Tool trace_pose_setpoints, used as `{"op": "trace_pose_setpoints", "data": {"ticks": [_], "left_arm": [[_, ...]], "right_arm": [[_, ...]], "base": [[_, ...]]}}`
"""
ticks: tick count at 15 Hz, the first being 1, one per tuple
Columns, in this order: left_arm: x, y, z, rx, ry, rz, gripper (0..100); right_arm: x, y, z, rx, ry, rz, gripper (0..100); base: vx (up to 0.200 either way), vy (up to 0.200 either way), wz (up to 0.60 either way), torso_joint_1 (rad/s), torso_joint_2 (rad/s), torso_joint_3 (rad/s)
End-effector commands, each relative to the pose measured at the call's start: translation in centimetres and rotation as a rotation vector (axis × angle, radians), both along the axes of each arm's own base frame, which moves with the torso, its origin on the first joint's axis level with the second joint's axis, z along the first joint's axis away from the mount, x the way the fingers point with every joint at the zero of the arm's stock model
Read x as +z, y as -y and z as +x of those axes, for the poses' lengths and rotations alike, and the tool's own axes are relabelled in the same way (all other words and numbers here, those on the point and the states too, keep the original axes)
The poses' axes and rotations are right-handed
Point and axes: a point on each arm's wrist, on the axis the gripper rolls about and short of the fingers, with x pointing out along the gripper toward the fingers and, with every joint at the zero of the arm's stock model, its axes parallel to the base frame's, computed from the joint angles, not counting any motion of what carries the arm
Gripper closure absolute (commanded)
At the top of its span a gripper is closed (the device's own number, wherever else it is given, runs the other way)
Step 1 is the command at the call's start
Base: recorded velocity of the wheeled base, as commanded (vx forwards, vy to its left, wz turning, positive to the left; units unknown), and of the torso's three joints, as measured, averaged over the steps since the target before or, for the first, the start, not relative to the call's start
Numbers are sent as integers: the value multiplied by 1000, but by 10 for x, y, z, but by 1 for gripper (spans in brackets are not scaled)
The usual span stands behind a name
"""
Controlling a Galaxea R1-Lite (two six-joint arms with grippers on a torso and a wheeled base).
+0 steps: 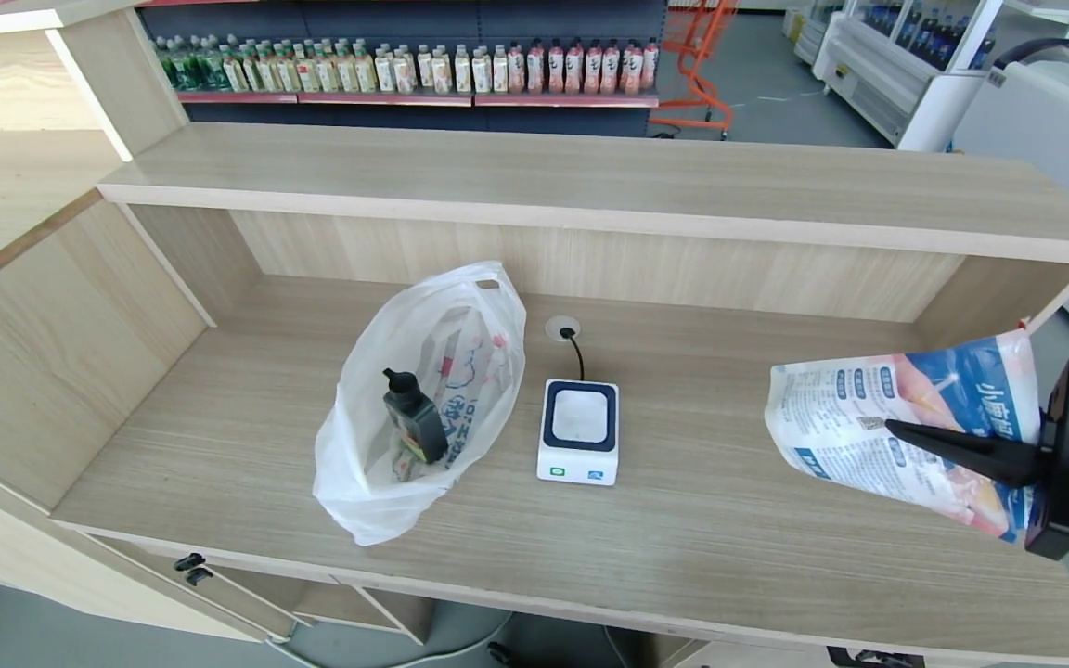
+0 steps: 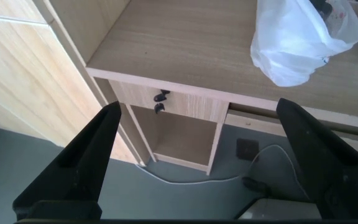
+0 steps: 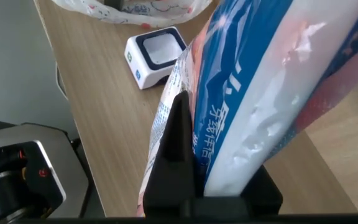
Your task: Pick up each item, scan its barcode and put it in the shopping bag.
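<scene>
Blue-and-white soft plastic pouch (image 1: 850, 408) held up in the air at the right end of the light wooden worktop (image 1: 683, 520).
Clamped tight on that pouch: the right gripper (image 1: 906, 431), one black finger on each side of it. In the middle of the worktop, a white square scanner box with a dark blue frame (image 1: 578, 429). Just left of it, a thin white plastic shopping bag (image 1: 358, 445) lying open, with a black bottle (image 1: 414, 417) inside. Up in the air by the near left edge of the worktop, the left gripper (image 2: 199, 106), fingers wide apart.
</scene>
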Motion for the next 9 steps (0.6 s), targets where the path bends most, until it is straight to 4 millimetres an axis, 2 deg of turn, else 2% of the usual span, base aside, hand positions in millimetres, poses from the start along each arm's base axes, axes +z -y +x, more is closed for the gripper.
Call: {"op": "trace_pose_setpoints", "data": {"ticks": [1,6,9], "left_arm": [[0,0,0,1,0,1,0],[0,0,0,0,-1,6,0],[0,0,0,0,-1,7,0]], "right_arm": [[-1,-1,2,5,-5,0,100],[-2,-2,5,12,-18,3,100],[-2,-3,5,14,-33,14,100]], "base": [[0,200,0,7,2,2],[0,200,0,3,0,1],[0,0,0,0,0,0]]}}
